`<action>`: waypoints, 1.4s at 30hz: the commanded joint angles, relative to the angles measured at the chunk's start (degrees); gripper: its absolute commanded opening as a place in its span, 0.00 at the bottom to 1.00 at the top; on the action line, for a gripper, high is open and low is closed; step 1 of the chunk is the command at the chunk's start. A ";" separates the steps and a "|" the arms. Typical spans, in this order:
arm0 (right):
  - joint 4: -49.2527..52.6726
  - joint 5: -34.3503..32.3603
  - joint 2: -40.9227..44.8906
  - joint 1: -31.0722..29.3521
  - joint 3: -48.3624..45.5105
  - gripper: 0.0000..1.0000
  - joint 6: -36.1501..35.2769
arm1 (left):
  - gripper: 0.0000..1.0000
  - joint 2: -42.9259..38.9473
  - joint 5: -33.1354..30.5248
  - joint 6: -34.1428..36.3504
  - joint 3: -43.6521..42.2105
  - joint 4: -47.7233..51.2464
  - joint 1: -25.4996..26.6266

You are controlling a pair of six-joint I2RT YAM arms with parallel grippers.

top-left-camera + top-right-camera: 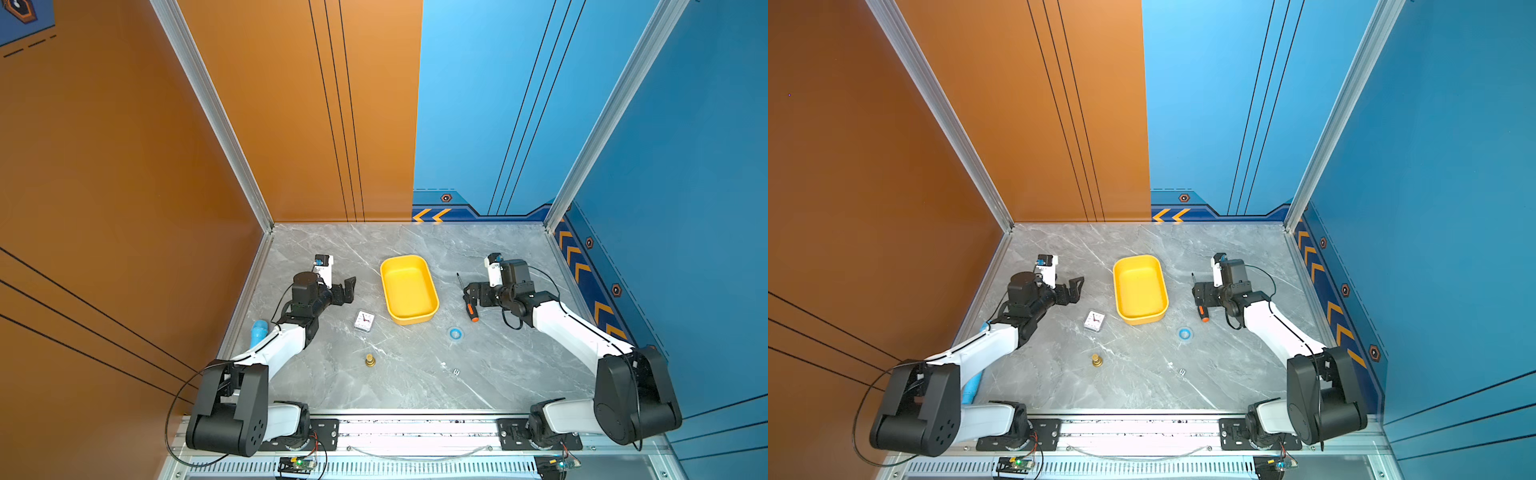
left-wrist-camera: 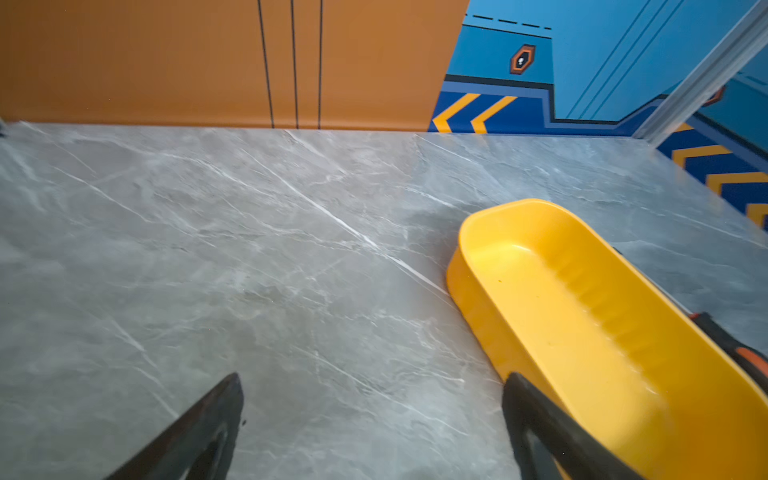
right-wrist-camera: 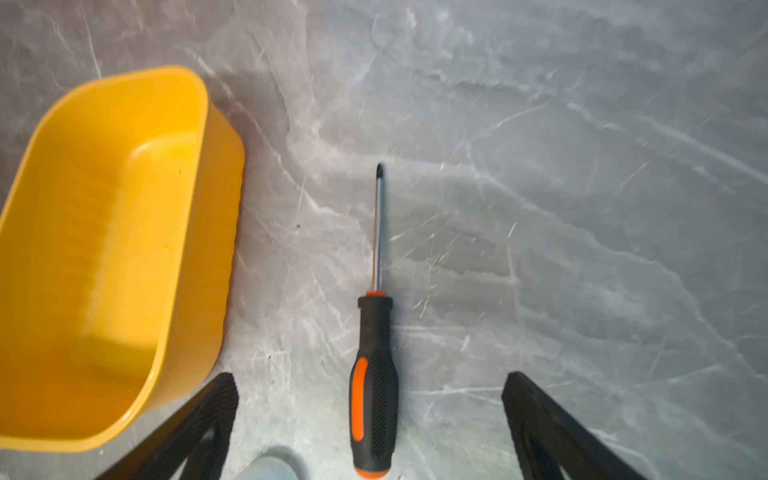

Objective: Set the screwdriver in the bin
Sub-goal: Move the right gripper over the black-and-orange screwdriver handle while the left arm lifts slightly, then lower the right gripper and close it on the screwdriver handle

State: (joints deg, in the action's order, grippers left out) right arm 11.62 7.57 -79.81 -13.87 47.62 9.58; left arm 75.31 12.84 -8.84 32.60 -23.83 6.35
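In a top view: screwdriver (image 1: 471, 312) flat on the table (image 1: 415, 386), just right of the bin (image 1: 411, 319), not in it. Right gripper (image 1: 468, 293) hangs over it, jaws wide, holding nothing. Left gripper (image 1: 351, 286) sits left of the bin.

Left wrist: jaws spread, empty, over bare marble; bin alongside.

Right wrist: screwdriver handle lies between the parted fingers (image 3: 224, 399) (neither touches it), tip pointing away.
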 commanded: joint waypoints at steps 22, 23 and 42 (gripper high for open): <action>11.60 -7.74 -14.29 -4.95 6.36 0.70 3.62 | 0.98 -3.88 7.32 -6.71 4.99 20.91 0.72; 11.88 -7.96 -14.79 -4.94 6.83 0.68 3.54 | 0.98 -3.64 7.46 -6.71 5.12 21.01 0.75; 15.59 -8.43 -21.58 -5.13 12.17 0.27 3.12 | 0.98 -1.08 8.15 -7.15 6.30 21.14 -0.03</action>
State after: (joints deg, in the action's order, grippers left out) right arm 24.43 -0.25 -100.07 -18.76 58.61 12.10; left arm 73.80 18.96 -15.53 37.63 -2.96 6.76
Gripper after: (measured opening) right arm 0.293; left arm 0.979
